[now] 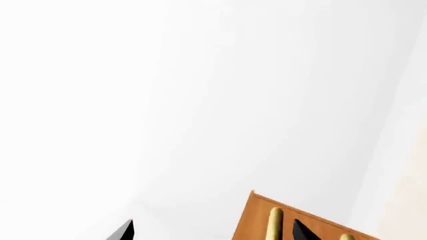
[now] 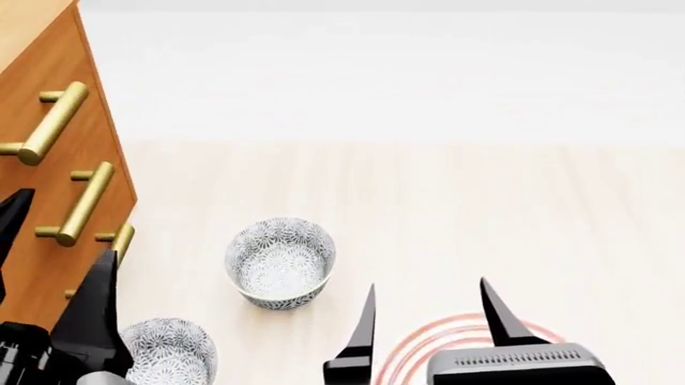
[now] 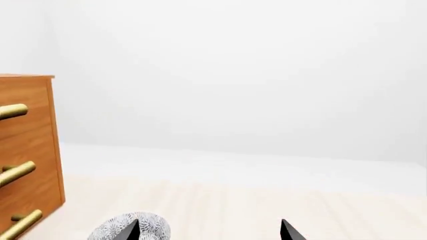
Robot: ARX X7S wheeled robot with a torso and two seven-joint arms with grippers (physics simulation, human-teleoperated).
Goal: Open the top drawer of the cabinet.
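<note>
The orange-brown cabinet [image 2: 43,241] stands at the left, its three drawer fronts flush. The top drawer [image 2: 80,72] has a brass bar handle [image 2: 48,120]. My left gripper [image 2: 54,265] is open and empty in front of the lower drawers, below the top handle and not touching any handle. In the left wrist view the left gripper [image 1: 213,232] sits beside the cabinet corner [image 1: 257,220], with a brass handle [image 1: 274,225] between its fingertips. My right gripper [image 2: 431,317] is open and empty over the floor. The right wrist view shows the cabinet [image 3: 33,150] and top handle [image 3: 12,111].
A patterned bowl [image 2: 281,263] sits on the light wood floor right of the cabinet, also in the right wrist view [image 3: 143,225]. A second bowl [image 2: 169,353] is near my left arm. A red-ringed plate [image 2: 428,345] lies under my right gripper.
</note>
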